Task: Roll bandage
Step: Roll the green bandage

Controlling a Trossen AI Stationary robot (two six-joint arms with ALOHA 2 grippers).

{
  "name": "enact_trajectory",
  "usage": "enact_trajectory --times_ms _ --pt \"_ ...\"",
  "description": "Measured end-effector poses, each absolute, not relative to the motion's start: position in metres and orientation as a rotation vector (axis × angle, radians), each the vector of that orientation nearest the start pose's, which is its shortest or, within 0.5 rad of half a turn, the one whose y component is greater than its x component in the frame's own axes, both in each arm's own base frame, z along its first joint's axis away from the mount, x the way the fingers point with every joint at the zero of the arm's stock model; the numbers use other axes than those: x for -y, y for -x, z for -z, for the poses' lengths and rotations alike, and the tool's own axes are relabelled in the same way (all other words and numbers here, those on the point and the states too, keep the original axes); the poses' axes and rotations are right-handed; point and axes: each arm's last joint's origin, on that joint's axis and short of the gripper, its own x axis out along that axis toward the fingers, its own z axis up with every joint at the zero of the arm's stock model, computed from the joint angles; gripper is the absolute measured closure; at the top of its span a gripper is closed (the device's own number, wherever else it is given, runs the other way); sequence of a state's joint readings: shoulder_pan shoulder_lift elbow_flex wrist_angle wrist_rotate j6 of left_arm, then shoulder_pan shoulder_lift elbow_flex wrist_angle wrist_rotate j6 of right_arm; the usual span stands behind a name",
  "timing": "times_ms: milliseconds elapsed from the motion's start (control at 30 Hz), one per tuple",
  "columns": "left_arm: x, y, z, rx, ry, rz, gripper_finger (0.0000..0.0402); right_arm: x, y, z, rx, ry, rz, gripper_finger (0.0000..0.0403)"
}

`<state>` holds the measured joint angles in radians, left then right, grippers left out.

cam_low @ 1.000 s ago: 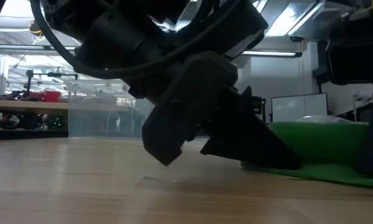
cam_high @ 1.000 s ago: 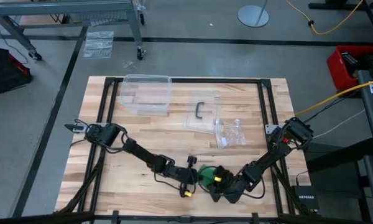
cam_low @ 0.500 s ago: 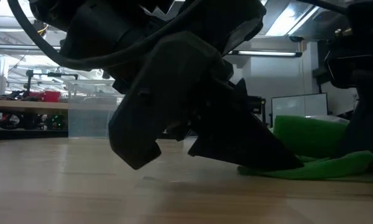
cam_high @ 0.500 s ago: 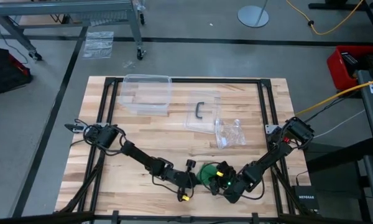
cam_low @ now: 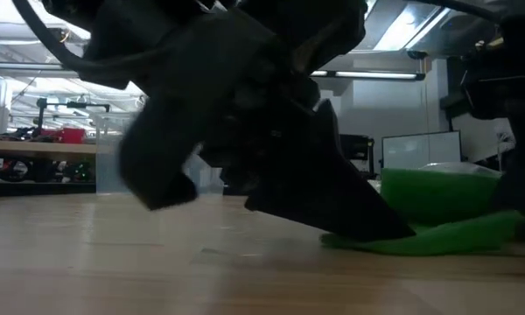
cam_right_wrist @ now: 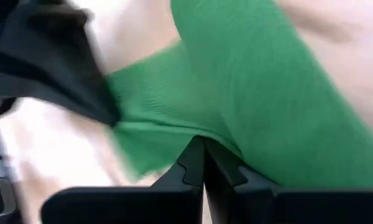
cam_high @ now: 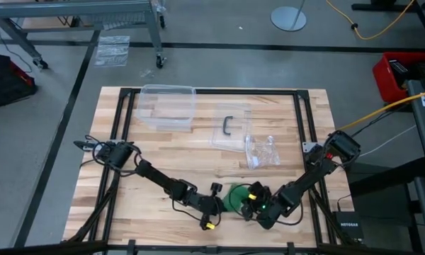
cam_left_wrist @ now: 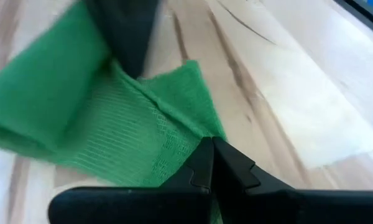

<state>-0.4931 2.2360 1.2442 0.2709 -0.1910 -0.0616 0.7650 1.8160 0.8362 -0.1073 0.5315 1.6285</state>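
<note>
Pale butcher-block wooden surface point(cam_high: 163, 152) with a black frame on top of it. At its far side we note a clear rectangular plastic tub point(cam_high: 167, 107), a clear lid with a dark handle point(cam_high: 229, 127), and a crumpled clear plastic bag point(cam_high: 262, 151), all well apart from the work.

Both dark arms reach in to the near edge and meet there. Between them lies the bright green soft cloth bandage point(cam_high: 236, 197): a compact roll with a short flat tail on the wood, seen low as a thick green roll above a thin strip point(cam_low: 437, 197).

Left hand point(cam_left_wrist: 211, 163): fingers clenched together, tips pressed on the edge of the flat tail, pinning rather than grasping it. Right hand point(cam_right_wrist: 203, 163): fingers likewise clenched, tips against the roll's side; we cannot tell whether any cloth is caught between them.

Change over the last second: the right hand has moved back from the near edge, and the left hand has shifted slightly. In the low view the loose tail, earlier a flat strip, now looks shorter and bunched up against the roll. We judge the rolling to be nearly done, with only this last bit of tail left to take up.

No brand, label or writing can be read on the bandage, tub or bag.
</note>
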Motion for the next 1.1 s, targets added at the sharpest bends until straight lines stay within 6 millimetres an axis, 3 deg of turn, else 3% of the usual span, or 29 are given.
enact_trajectory --times_ms 367,667,1100 --pt "0.210 -0.386 -0.075 -0.694 -0.193 0.303 0.0402 -0.196 -0.227 -0.116 -0.747 -0.836 0.607 0.0398" --pt "0.217 -0.382 -0.075 -0.697 -0.189 0.346 0.0402 -0.177 -0.241 -0.118 -0.661 -0.855 0.700 0.0398" --pt "0.224 -0.378 -0.075 -0.701 -0.178 0.370 0.0402 -0.152 -0.257 -0.117 -0.702 -0.851 0.760 0.0398"
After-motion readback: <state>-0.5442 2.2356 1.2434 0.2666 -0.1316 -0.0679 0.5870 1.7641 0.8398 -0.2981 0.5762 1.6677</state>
